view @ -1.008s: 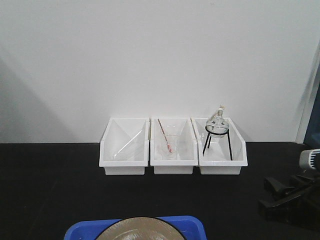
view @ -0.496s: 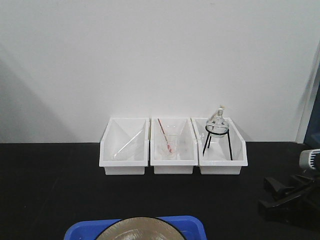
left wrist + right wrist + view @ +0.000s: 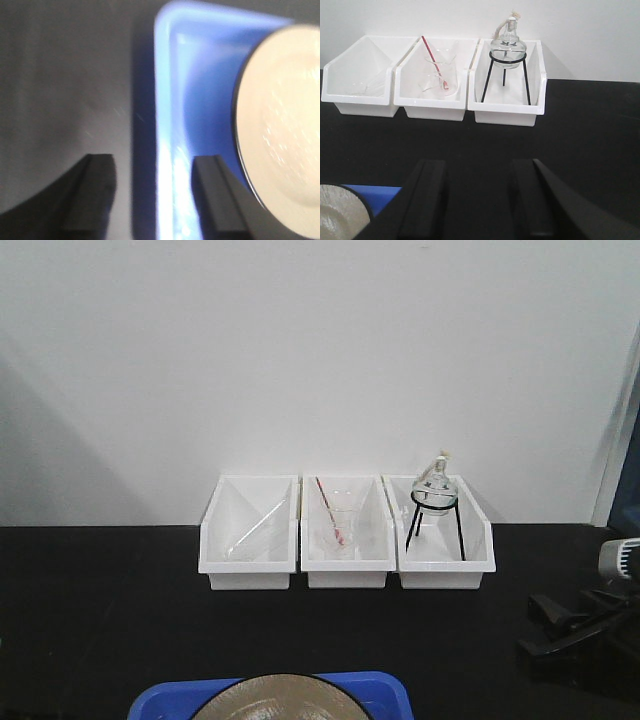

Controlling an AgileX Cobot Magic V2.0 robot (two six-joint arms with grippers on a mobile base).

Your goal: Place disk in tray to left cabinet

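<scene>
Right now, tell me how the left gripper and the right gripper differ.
The left gripper has the tray rim between its fingers, disk alongside; the right gripper has only black table between its. The right gripper points at the white bins; the left gripper's view shows none. Both are open, empty.

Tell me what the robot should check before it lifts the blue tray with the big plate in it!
1. Beige round disk with a thin black rim lies inside the bright blue plastic tray: ok.
2. Left end effector is open, with one finger on either side of the tray's rim: ok.
3. Left end effector shut on that rim: not ok.
4. Right end effector at the tray: not ok. It is open over the black table.
5. White plastic bins holding glassware stand apart from the tray: ok.
6. Shelf of the left cabinet free: cannot tell. No view shows the cabinet.
</scene>
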